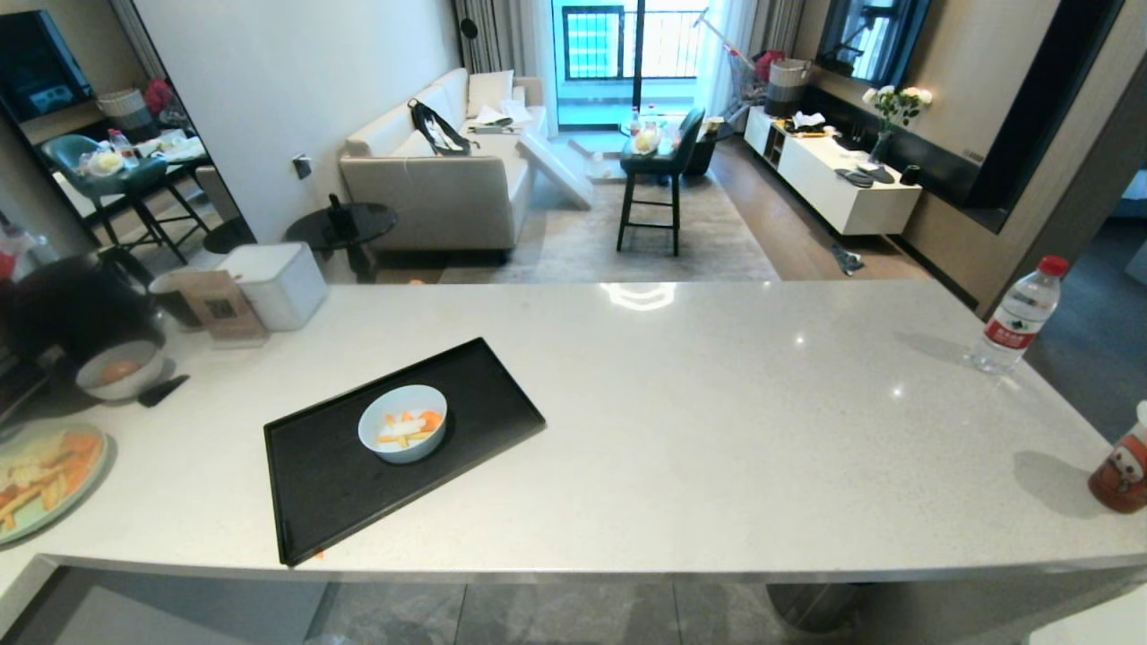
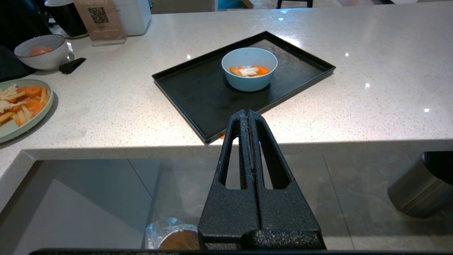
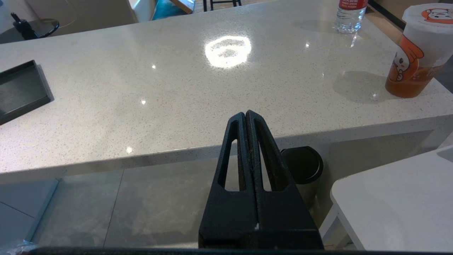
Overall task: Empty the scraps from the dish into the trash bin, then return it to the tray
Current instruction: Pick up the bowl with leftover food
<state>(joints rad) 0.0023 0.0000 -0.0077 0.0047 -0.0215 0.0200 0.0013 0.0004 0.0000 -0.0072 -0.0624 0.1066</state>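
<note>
The dish, a small pale blue bowl, stands on the black tray near the counter's front left. Orange and whitish scraps lie in it. On the floor under the counter, the trash bin with its crinkly clear liner shows beside my left gripper's base. My left gripper is shut and empty, held short of the counter edge and pointing at the tray. My right gripper is also shut and empty, further right. Neither arm shows in the head view.
A green plate of food and a greyish bowl sit far left. A water bottle and a drink cup stand at the right end. A larger steel cylinder with a black top stands under the counter beside a white surface.
</note>
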